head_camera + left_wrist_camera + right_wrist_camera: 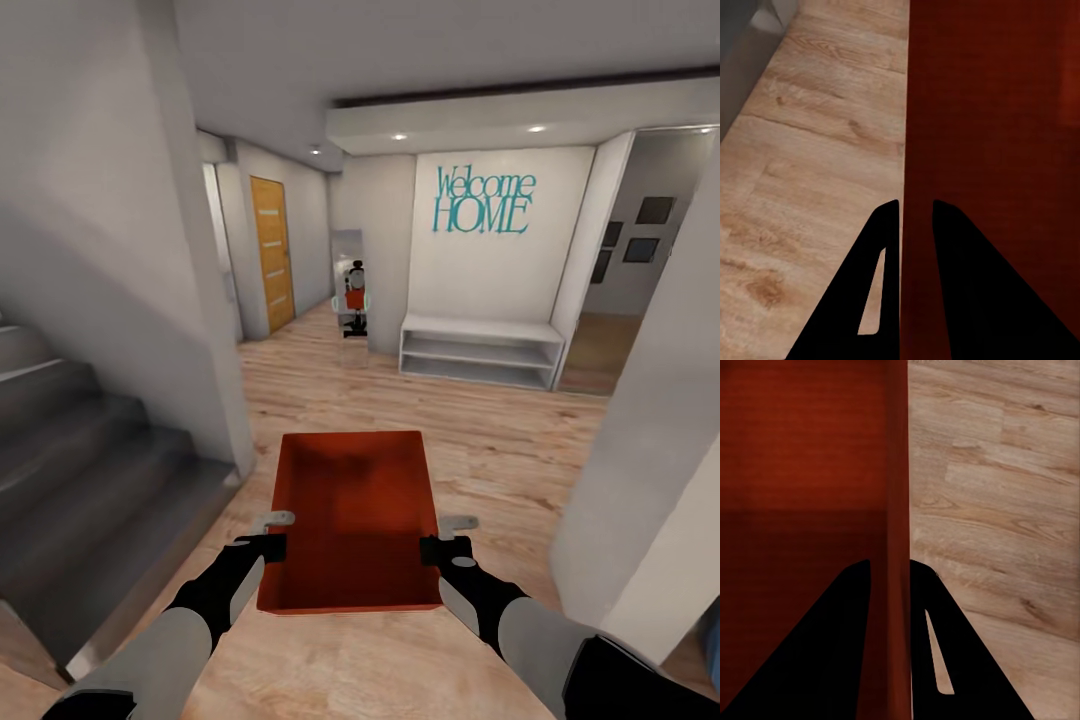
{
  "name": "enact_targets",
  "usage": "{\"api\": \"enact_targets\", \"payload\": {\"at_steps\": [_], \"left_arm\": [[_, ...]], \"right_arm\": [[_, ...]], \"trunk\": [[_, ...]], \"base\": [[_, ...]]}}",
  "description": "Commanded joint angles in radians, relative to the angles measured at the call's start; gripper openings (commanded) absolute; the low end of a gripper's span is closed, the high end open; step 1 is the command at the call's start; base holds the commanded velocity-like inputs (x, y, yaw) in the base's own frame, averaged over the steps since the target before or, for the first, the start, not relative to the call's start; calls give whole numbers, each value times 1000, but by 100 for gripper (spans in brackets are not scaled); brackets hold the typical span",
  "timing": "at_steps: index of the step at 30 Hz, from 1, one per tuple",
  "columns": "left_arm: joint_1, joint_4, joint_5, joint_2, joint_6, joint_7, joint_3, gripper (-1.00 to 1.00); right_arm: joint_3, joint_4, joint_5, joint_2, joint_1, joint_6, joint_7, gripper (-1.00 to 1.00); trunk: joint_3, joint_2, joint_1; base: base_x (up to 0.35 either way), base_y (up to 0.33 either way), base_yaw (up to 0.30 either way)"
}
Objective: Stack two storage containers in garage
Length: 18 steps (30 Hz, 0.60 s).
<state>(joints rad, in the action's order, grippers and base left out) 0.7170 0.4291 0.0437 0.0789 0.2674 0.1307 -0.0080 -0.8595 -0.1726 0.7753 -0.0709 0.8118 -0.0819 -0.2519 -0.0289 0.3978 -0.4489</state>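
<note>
1. Even, soft light; three recessed ceiling spots (398, 136) glow above the hallway.
2. The stairs (70, 440) sit in dimmer shade.
3. A dark patch shades the inside of the storage container (355, 515).
4. Straight walls lean outward near the head view's edges.
5. Wrist views are slightly soft.

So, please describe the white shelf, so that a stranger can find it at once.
Look at the far white wall with the teal "Welcome HOME" lettering. The white shelf stands on the wood floor directly under it. It is low, long and open, unlike the tall orange door further left.
</note>
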Motion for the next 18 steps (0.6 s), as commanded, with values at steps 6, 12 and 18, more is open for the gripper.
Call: {"api": "enact_targets", "payload": {"at_steps": [6, 12, 18], "left_arm": [[1, 1, 1, -1, 7, 10, 2, -100], [1, 0, 1, -1, 7, 10, 2, -100], [1, 2, 1, -1, 7, 10, 2, -100]], "right_arm": [[-5, 59, 2, 20, 1, -7, -12, -100], [-6, 59, 2, 21, 1, -7, -12, -100], [-5, 59, 2, 20, 1, -7, -12, -100]], "trunk": [[-2, 2, -1], [-2, 2, -1], [-2, 2, -1]], "base": [[322, 0, 0], [322, 0, 0], [322, 0, 0]]}}
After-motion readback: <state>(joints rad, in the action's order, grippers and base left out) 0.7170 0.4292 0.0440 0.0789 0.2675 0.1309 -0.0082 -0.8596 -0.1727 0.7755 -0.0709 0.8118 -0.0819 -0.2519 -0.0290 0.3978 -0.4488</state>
